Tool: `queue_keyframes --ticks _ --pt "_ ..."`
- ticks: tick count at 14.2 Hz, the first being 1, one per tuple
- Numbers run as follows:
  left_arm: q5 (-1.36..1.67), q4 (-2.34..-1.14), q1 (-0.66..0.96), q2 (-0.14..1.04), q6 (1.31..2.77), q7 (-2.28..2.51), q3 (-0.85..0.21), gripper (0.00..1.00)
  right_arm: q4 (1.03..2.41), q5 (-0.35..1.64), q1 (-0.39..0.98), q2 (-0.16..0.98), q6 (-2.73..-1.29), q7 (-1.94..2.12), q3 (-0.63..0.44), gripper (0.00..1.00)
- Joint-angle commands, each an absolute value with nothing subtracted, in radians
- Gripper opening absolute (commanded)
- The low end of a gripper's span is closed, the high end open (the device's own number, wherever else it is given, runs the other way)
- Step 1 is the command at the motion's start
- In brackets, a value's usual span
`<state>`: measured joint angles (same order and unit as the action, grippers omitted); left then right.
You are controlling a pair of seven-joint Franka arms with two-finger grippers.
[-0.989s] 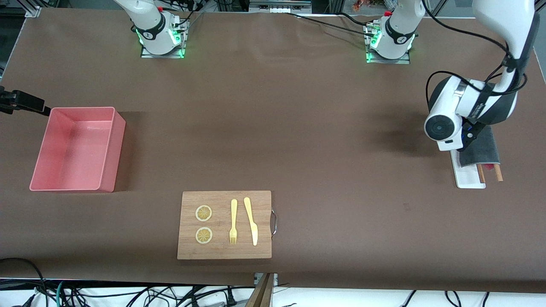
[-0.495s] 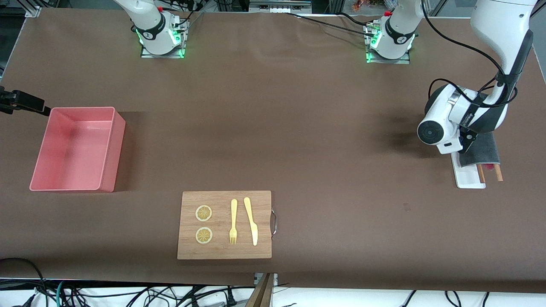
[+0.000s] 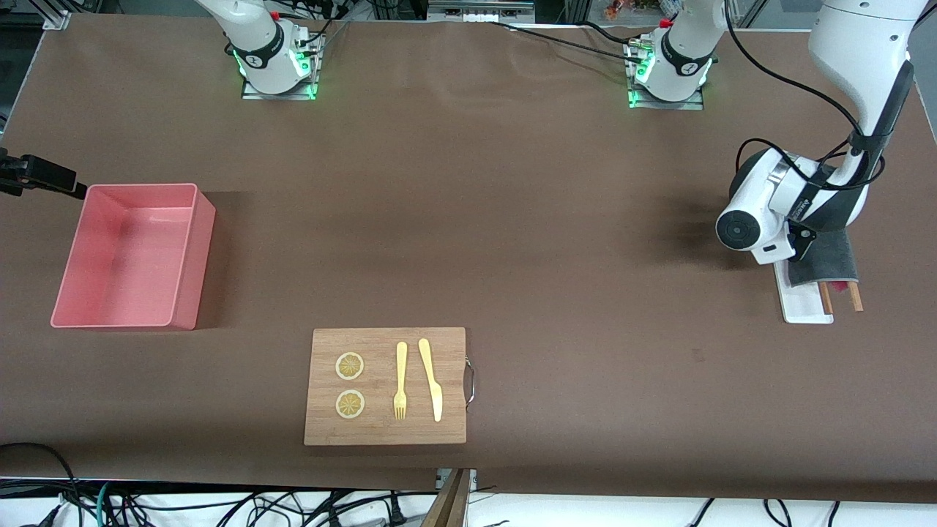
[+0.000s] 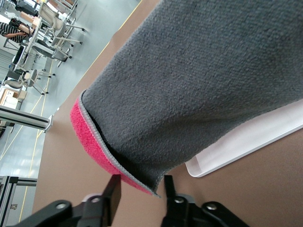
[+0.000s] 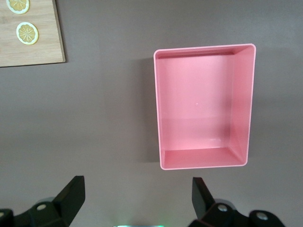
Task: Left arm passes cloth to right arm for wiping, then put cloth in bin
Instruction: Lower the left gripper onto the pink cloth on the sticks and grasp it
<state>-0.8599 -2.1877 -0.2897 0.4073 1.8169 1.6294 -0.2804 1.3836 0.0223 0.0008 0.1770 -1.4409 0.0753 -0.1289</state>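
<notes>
Stage: pickup | left gripper (image 4: pixel 139 191) narrowed around cloth (image 4: pixel 199 90) edge, grasp unconfirmed | right gripper (image 5: pixel 137 196) wide, waiting | handover, wiping, bin (image 3: pixel 132 256) pending

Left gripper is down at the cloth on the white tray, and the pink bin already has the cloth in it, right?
Not quite. The bin is empty, as the right wrist view shows. The cloth lies on the white tray, with the left gripper down at its edge.

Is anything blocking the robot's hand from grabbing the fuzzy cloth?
Nothing visible does. The left gripper is right at the edge of the cloth, one finger on each side of its corner. The cloth lies partly on the white tray.
</notes>
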Motion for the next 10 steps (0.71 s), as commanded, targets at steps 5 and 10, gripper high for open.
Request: queue_keyframes --ticks 5,10 --pt "-0.928 -2.191 -0.325 0.423 1.83 1.654 -0.287 0.2 1.361 0.055 -0.012 0.189 -1.431 0.087 -0.127 1.0" --pt "-0.927 -2.183 -0.324 0.423 1.825 1.647 -0.288 0.0 1.365 0.054 -0.011 0.19 -1.428 0.089 -0.127 1.0"
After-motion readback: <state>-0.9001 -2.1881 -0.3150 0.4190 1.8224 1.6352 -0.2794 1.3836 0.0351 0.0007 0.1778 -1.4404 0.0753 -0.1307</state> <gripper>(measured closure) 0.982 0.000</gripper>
